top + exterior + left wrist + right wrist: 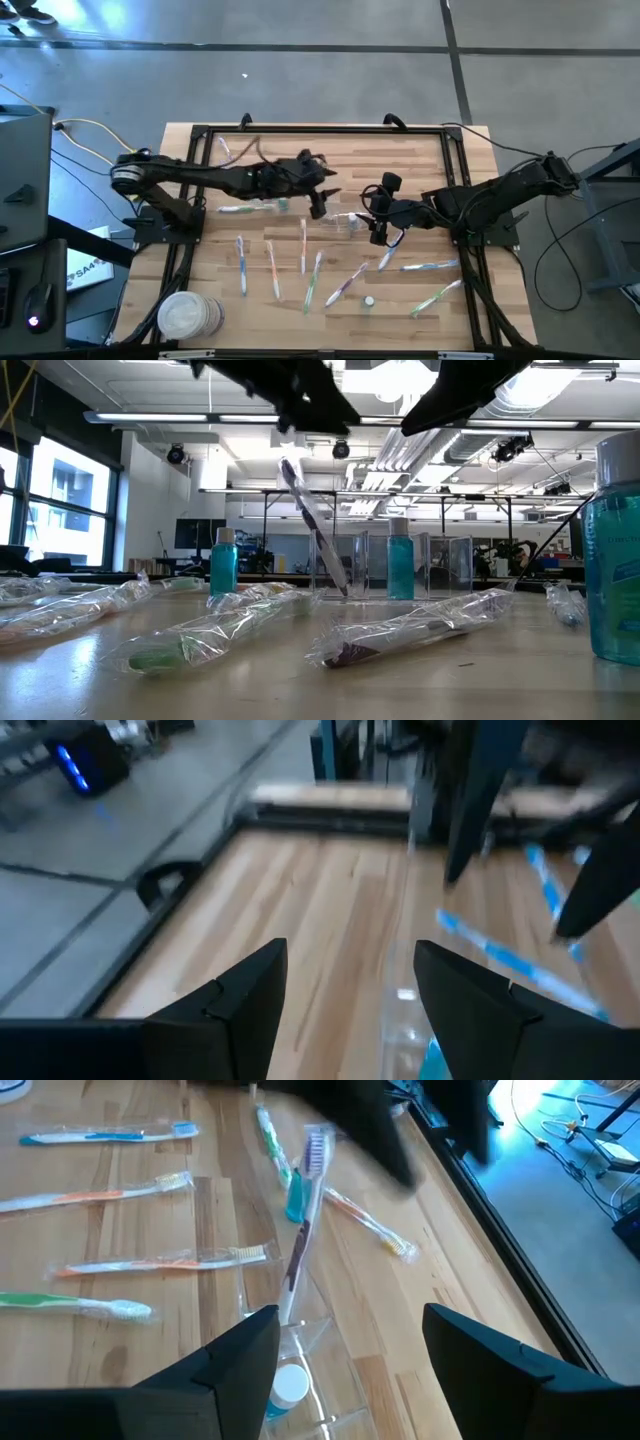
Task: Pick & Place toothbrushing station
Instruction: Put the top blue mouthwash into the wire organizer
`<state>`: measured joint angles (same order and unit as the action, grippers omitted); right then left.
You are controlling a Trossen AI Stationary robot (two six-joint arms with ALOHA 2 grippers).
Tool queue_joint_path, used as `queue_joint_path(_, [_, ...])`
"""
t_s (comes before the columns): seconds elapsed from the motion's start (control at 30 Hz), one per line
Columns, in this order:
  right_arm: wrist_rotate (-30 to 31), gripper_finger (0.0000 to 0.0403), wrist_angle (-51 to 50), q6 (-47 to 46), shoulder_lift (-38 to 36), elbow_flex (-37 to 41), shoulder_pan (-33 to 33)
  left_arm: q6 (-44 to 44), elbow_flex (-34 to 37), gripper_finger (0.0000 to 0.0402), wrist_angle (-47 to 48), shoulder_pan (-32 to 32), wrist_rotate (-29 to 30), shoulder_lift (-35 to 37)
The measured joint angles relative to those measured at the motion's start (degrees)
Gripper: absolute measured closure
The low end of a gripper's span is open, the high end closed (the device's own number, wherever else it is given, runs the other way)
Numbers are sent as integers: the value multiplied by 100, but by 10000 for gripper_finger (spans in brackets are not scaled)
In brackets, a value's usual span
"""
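Note:
A dark-handled toothbrush [303, 1220] stands tilted in the small transparent container [305, 1342], its lower end inside and its bristle head [289, 468] up. A white-capped tube [289, 1386] also stands in the container. The container [345, 223] rests on the table's middle. My left gripper [320, 198] hangs open above and just left of it, clear of the brush head. My right gripper [379, 228] stands open to the container's right, above the table. Several wrapped toothbrushes [272, 268] lie flat on the near half of the table.
A wrapped green toothbrush [240, 209] lies under my left arm, and another brush [225, 150] lies at the far left. A blue one [430, 266] and a green one [437, 297] lie near right. A small tube [368, 300] stands near the front. A round white stack [185, 316] sits near left.

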<state>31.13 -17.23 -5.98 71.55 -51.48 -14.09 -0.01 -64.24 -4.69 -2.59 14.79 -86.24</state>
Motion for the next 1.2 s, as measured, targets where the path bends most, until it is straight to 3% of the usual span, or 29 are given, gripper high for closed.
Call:
queue_joint_path(0.13, [-1,162,-33,-7,0,0,0,157,-6,185,482,0,115,621])
queue_joint_path(0.33, [0,162,-65,-24,0,2,-2,-82,0,185,2505,0,205,1648])
queue_joint_path(0.47, [-1,162,-33,-35,0,2,-1,-591,8,185,3824,0,273,1952])
queue_joint_path(0.6, [0,162,30,-35,0,2,-2,-628,135,185,4447,0,264,1950])
queue_joint_path(0.77, [0,162,36,-35,0,2,0,-629,657,185,4517,0,249,1829])
queue_joint_path(1.2, [-1,162,-19,-28,0,2,-1,-793,1812,185,2936,0,-27,1775])
